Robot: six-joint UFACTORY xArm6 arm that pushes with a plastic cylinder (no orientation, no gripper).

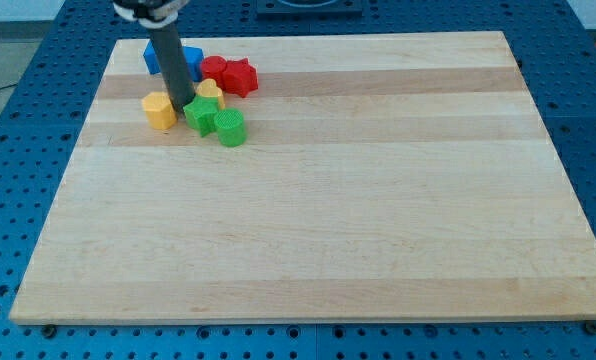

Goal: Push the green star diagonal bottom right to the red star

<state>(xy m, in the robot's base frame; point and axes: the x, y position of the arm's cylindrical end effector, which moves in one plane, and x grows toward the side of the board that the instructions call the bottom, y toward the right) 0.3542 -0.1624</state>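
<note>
**Tip behind the green star, push toward the red star's lower right not yet finished**

There is no gripper on this arm, so nothing opens, shuts or holds; a dark rod does the work, and my tip (181, 106) rests on the table (328, 220) in the cluster of blocks near the view's top left.

The tip sits just left of the green star (201, 115), touching it or very nearly so, with a yellow block (159, 110) just beside the tip on its other side. By my reading, the step in hand is the push itself: the tip is placed behind the star, ready to drive it rightward.

The green star lies below and to the left of the red star (240, 76). It must end up below and to the right of it, so the next move calls for a push toward the view's right, with little upward drift. A green cylinder (232, 129) touches the star on its lower right, squarely in the way; it will likely be shoved along or deflect the star. A second yellow block (210, 93) sits just above the star, a red block (214, 69) adjoins the red star, and a blue block (191, 59) shows behind the rod.

The green star looks small, chunky, bright green, lying flat, its points only faintly distinct.
</note>
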